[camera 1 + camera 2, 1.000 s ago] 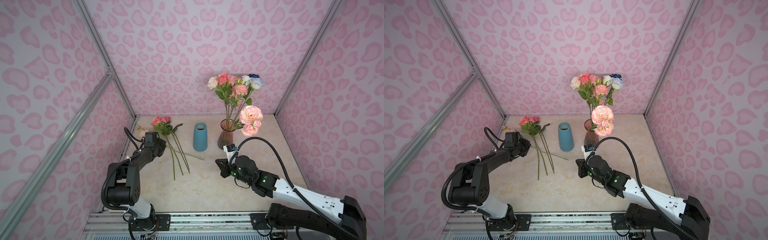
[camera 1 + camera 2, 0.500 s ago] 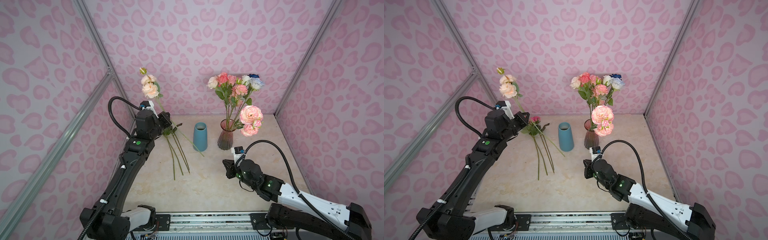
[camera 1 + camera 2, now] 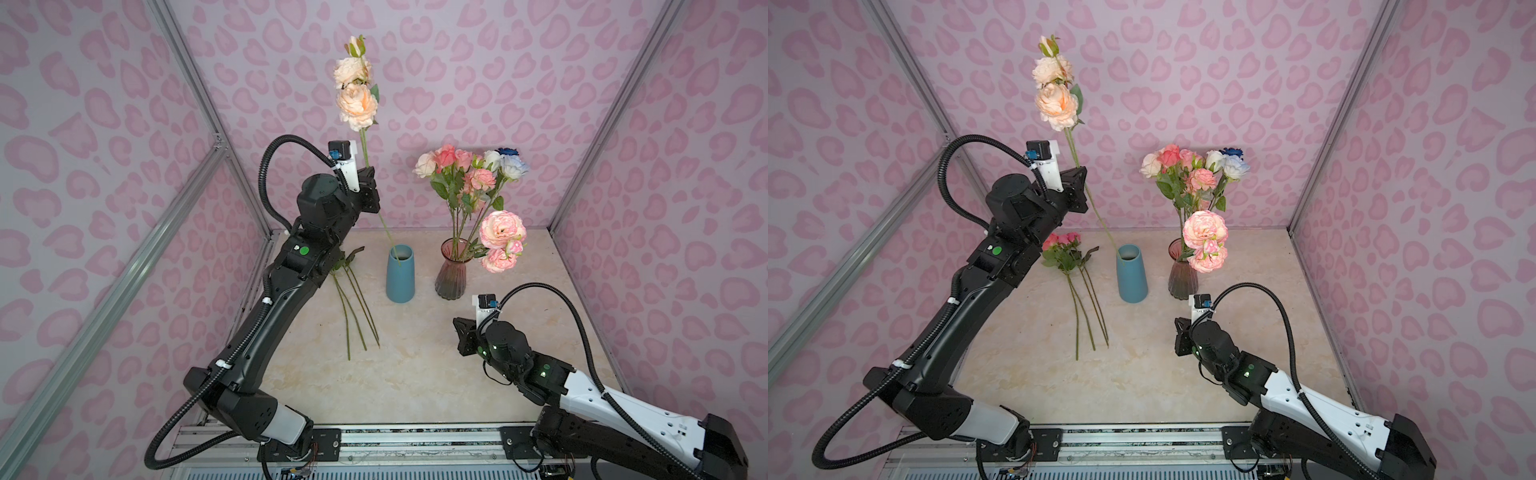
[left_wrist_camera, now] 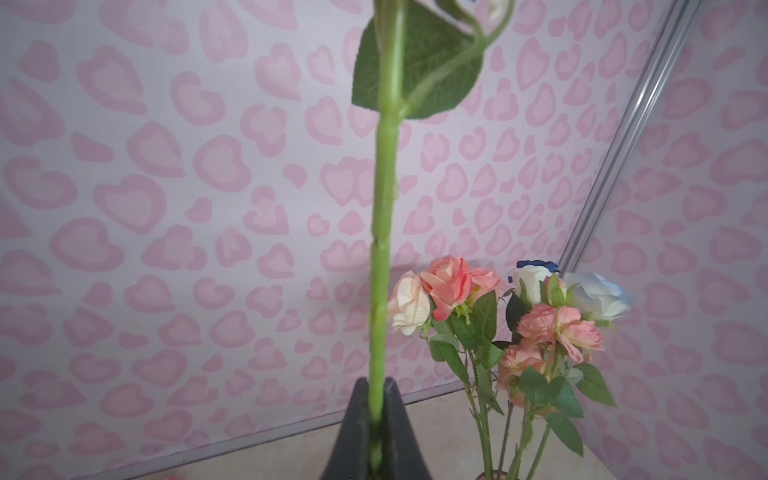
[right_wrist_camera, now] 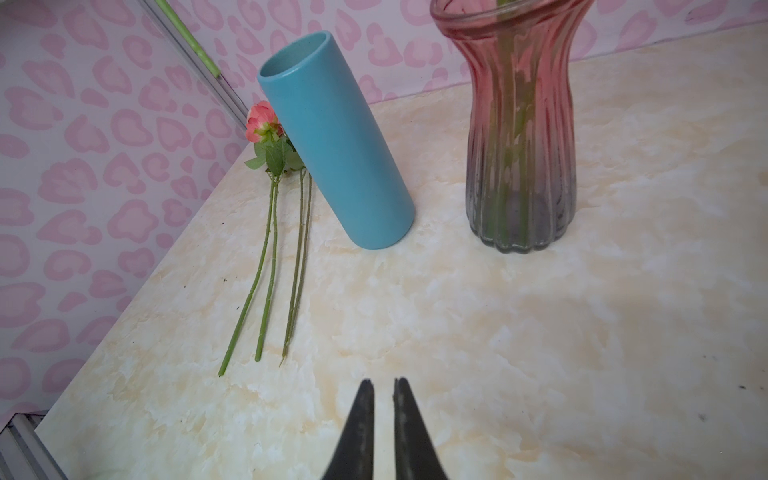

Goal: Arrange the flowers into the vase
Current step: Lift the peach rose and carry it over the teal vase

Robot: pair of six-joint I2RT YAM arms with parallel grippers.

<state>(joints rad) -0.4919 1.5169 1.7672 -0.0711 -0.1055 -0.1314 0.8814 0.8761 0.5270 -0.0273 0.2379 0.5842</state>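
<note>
Peach flowers aloft near blue vase

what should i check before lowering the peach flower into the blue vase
1. Grip of left gripper on peach flower: ok, shut on the stem, blooms up.
2. Stem tip inside blue vase: not ok; the right wrist view shows the tip outside the mouth.
3. Tip lined up over the mouth: cannot tell; the views disagree.
4. Vase upright, mouth free: ok.
5. The right gripper out of the way: ok, jaws nearly together, empty, apart from both vases.
6. The bouquet in the glass vase clear of the held flower: ok, apart.
</note>
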